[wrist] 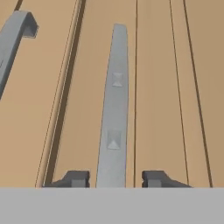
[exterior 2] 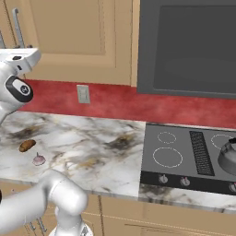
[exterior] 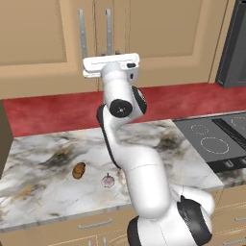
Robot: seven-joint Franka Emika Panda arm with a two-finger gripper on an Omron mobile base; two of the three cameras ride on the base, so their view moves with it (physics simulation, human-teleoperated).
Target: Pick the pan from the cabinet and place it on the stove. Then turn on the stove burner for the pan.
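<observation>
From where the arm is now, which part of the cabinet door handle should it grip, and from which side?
Grip the silver bar handle on its straight shaft between the two mounts, coming square from the front of the cabinet. The bar runs long and narrow and stands off the door, so a finger fits on each side. The tool already straddles it.

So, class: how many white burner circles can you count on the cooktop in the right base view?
3: a small one at the back left, a large one at the front left, and one partly visible at the right. More may be hidden.
</observation>
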